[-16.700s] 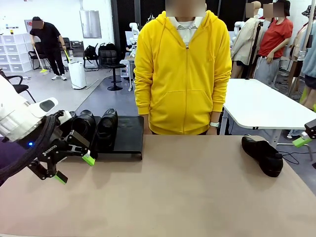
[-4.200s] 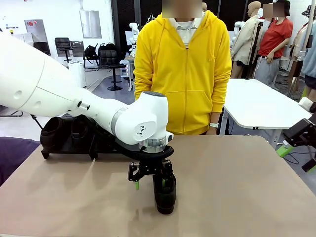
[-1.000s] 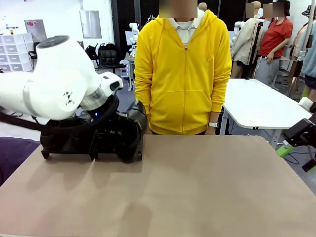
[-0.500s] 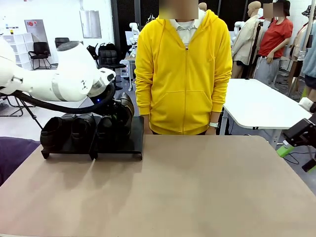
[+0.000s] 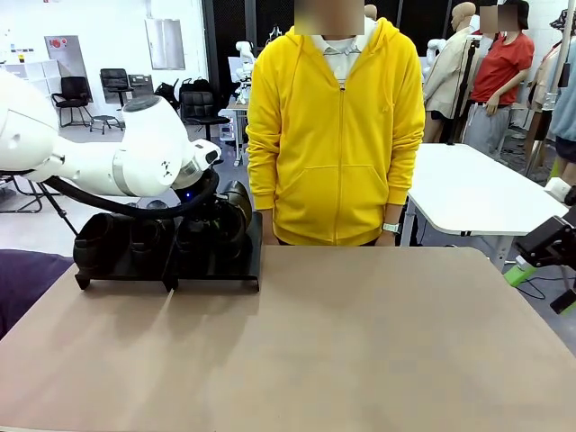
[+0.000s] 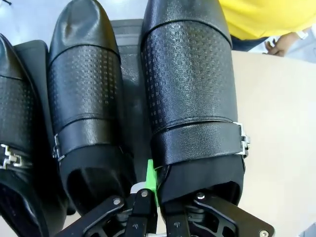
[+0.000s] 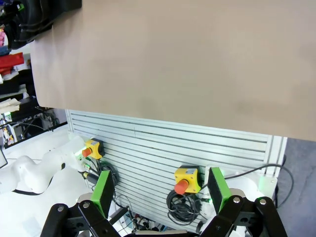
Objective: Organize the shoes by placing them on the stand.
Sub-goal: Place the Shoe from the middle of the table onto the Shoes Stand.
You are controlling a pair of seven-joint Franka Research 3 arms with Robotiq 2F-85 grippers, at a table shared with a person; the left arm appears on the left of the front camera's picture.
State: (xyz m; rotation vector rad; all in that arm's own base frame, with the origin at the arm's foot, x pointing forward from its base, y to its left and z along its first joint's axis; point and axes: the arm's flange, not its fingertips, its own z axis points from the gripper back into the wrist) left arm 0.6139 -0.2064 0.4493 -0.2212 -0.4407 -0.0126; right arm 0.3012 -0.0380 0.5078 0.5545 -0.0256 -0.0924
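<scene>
The black stand (image 5: 219, 269) sits at the table's far left corner. Three black glossy shoes (image 5: 144, 236) lie side by side on it, and two of them show in the left wrist view (image 6: 86, 98). My left gripper (image 6: 157, 195) is shut on the heel rim of another shoe (image 6: 190, 89), held toe away over the stand's right end (image 5: 236, 211), beside its neighbour. Whether that shoe rests on the stand, I cannot tell. My right gripper (image 5: 538, 286) hangs open beyond the table's right edge, and nothing lies between its green pads (image 7: 103, 190).
A person in a yellow hoodie (image 5: 335, 135) stands at the far side, close to the stand's right end. The tan tabletop (image 5: 342, 342) stretches bare to the right. Under the table edge, a grey slatted panel with yellow stop buttons (image 7: 186, 180) faces my right gripper.
My left arm has carried the held shoe from the middle of the table to over the stand's right end. The right arm has moved a little to the left.
</scene>
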